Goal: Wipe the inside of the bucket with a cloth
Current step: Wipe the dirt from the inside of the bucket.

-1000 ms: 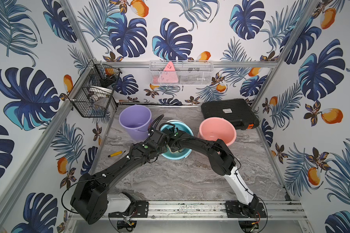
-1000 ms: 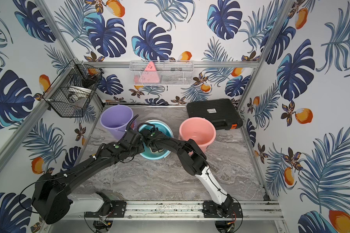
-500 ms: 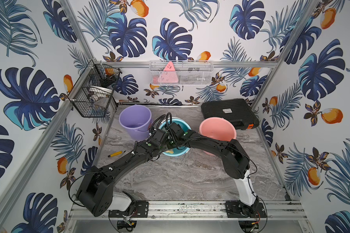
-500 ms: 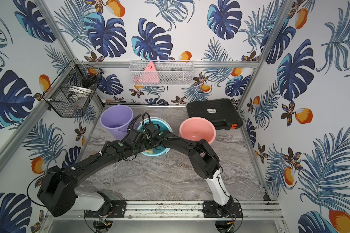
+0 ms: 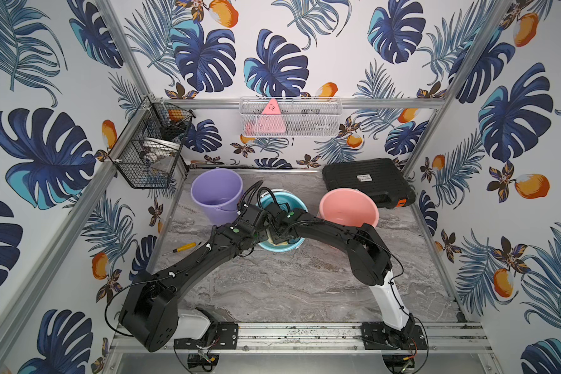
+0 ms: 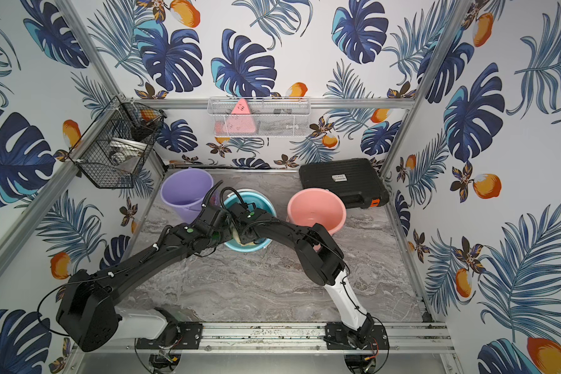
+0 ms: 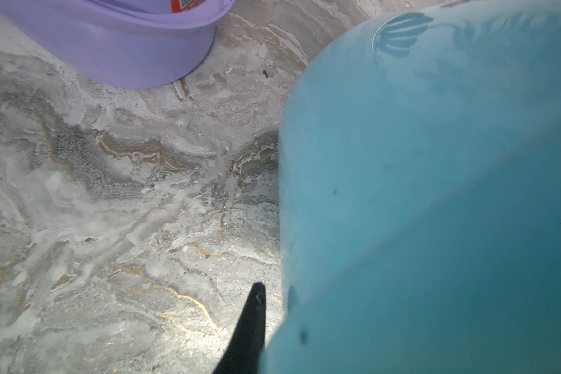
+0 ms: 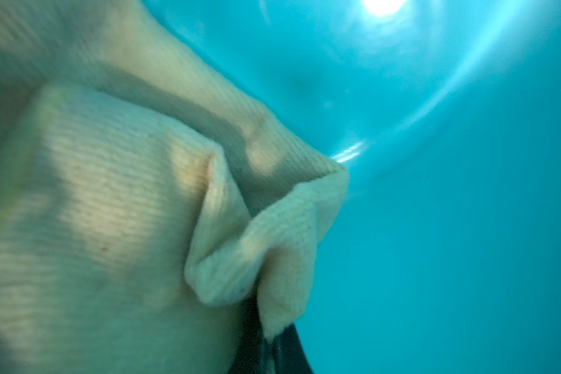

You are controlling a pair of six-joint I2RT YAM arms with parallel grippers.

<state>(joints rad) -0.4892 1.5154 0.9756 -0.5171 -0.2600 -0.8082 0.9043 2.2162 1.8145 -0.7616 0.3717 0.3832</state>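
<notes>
Up close, in the right wrist view, the right tool (image 8: pixel 270 345) shows as dark fingers at the bottom edge of the frame, clenched on a fold of the cloth (image 8: pixel 127 200). The pale tan-yellow cloth bunches across the left half of that frame. It lies against the glossy inner wall of the blue bucket (image 8: pixel 467 226), which fills the right half. In both top views this tool is sunk inside the bucket's mouth near the centre of the frame, and in a top view a scrap of cloth (image 6: pixel 237 239) shows beside it.

The left tool (image 5: pixel 261 233) meets the same bucket from the left, clenched on its rim. In the left wrist view one black finger (image 7: pixel 255 320) rises at the bottom centre, just outside the bucket's wall (image 7: pixel 434 194); the other finger is hidden behind that wall.

In a top view, the blue bucket (image 5: pixel 292 202) sits on the grey marble tabletop (image 5: pixel 289 285), between a purple bucket (image 5: pixel 216 191) at its upper left and a pink bucket (image 5: pixel 348 207) at its right. A black case (image 5: pixel 366 178) lies just above the pink bucket in the frame. A yellow-handled screwdriver (image 5: pixel 183 247) lies near the tabletop's left edge. A black wire basket (image 5: pixel 149 152) hangs at the left of the frame, and a white wire basket (image 5: pixel 290 116) hangs at upper centre.
</notes>
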